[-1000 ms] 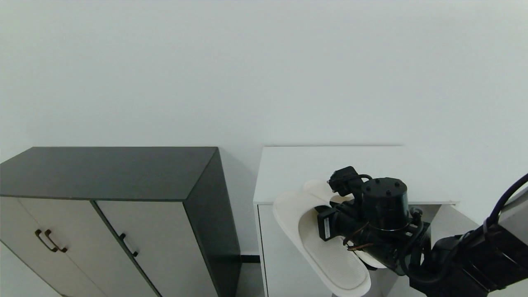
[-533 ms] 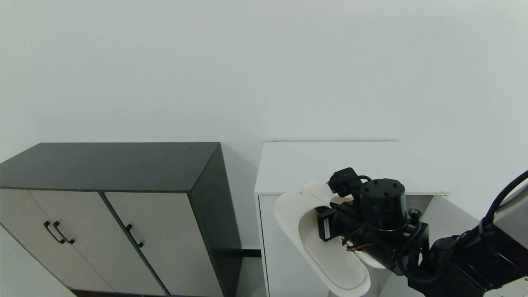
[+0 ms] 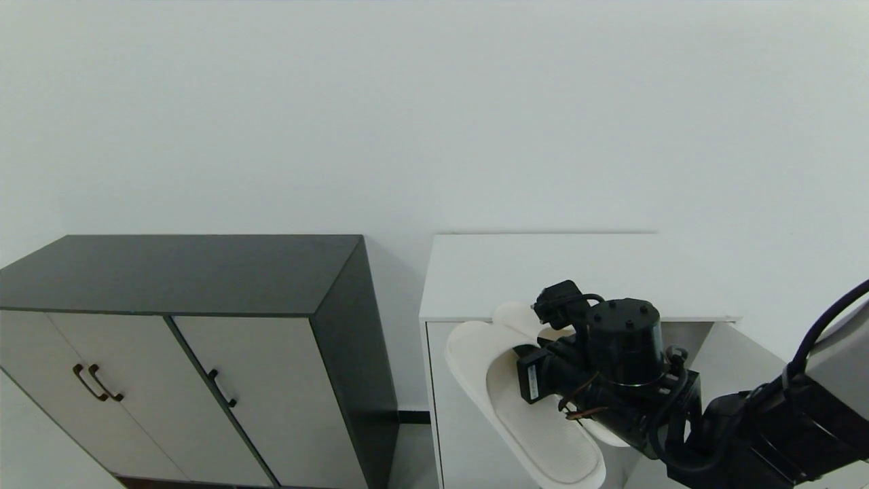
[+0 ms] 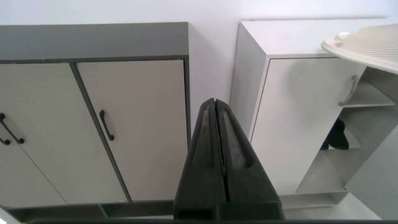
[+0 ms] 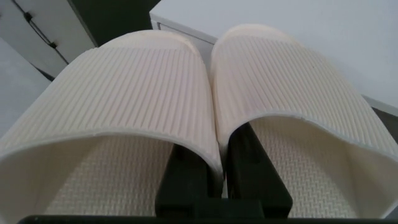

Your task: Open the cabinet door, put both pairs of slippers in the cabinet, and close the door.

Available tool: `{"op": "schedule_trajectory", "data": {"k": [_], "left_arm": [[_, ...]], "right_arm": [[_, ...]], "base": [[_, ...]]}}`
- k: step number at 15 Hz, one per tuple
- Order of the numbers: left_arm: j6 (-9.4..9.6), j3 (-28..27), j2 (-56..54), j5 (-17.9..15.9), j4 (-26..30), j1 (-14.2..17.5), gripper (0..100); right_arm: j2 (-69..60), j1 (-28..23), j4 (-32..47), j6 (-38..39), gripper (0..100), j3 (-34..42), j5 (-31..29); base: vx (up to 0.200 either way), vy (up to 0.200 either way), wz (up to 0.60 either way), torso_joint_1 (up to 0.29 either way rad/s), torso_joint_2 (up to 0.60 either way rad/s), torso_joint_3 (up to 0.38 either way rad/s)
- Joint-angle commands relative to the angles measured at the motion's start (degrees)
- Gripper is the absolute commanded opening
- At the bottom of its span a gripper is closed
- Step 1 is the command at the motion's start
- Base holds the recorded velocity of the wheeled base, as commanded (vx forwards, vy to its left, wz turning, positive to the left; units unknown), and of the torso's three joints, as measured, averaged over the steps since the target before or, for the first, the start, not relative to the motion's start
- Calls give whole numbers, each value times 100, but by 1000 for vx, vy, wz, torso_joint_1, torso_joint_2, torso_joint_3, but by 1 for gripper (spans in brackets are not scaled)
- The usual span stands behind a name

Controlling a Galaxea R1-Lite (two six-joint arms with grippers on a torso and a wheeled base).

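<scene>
Your right claw is clamped where the straps of the cream slippers meet, up before the white cabinet; they look light and bendy, so grip firmly there, while your left claw is pressed together.

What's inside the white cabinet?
Through the open side of the white cabinet you can see shelves and one dark thing, too small to name. The door hides the rest. The slippers are outside, held in the right tool.
</scene>
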Motion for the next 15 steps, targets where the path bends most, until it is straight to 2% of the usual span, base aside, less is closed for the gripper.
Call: {"op": "schedule_trajectory", "data": {"k": [1, 15], "left_arm": [[1, 0, 7, 2, -1, 7, 0], [1, 0, 7, -6, -1, -1, 0]], "right_arm": [[37, 7, -3, 0, 0, -1, 1], [72, 95, -82, 17, 0, 7, 1]], "base": [[0, -200, 0, 2, 2, 2], [0, -200, 0, 1, 2, 2]]}}
